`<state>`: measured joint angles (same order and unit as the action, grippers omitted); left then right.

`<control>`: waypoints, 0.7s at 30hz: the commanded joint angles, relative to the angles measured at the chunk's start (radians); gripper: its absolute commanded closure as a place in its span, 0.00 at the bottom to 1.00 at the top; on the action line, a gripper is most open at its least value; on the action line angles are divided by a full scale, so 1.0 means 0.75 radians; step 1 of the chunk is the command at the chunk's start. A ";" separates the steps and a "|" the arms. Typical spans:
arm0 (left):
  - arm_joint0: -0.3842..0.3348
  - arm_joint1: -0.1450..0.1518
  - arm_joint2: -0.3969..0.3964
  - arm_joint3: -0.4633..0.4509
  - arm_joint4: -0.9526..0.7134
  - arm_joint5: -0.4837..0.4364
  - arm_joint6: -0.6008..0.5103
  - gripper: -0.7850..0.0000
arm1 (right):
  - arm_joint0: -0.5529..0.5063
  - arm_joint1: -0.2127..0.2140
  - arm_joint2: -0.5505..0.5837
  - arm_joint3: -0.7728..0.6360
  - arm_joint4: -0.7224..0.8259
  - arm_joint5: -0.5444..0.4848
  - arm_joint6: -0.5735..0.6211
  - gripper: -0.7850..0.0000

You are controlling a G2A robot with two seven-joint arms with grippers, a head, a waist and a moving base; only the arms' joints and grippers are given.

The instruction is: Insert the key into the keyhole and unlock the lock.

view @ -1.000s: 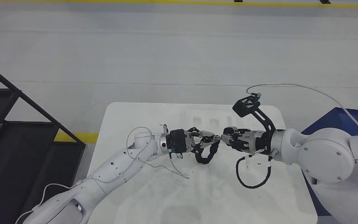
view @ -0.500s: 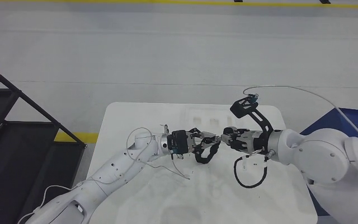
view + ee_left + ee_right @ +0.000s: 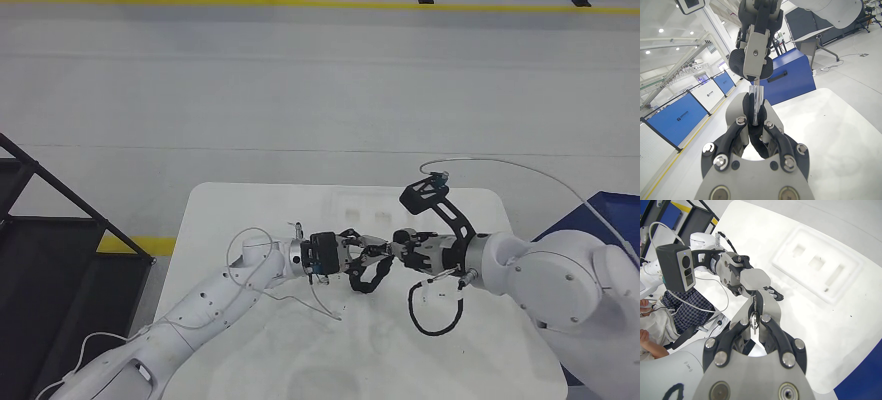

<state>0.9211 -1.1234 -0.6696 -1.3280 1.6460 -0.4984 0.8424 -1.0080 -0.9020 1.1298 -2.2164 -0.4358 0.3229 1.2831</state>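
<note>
Chrome lock (image 3: 758, 92) is clamped in our left tool (image 3: 754, 102), while our right tool (image 3: 755, 303) grips the key (image 3: 757, 83), its tip meeting the lock.

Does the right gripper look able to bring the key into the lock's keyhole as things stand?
Likely yes: the left gripper holds the lock with its chrome end facing the right gripper. The key has its blade at that end, and nothing lies between.
</note>
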 commanded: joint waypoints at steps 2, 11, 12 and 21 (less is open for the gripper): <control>0.004 -0.003 -0.003 -0.006 0.009 -0.003 -0.003 1.00 | 0.007 -0.002 -0.009 0.010 -0.001 0.002 -0.001 1.00; 0.011 -0.011 -0.018 0.007 -0.001 -0.041 0.003 1.00 | 0.019 -0.006 -0.026 0.030 0.004 0.002 -0.012 0.69; 0.013 -0.012 -0.020 0.010 -0.009 -0.048 0.005 1.00 | 0.020 -0.006 -0.024 0.033 0.008 0.001 -0.018 0.19; 0.003 -0.029 -0.022 0.066 -0.083 -0.156 -0.023 1.00 | 0.023 -0.007 0.034 0.048 0.090 -0.144 -0.114 0.00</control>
<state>0.9277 -1.1431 -0.6878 -1.2896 1.5912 -0.5930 0.8353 -0.9905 -0.9079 1.1424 -2.1808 -0.3787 0.2561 1.2147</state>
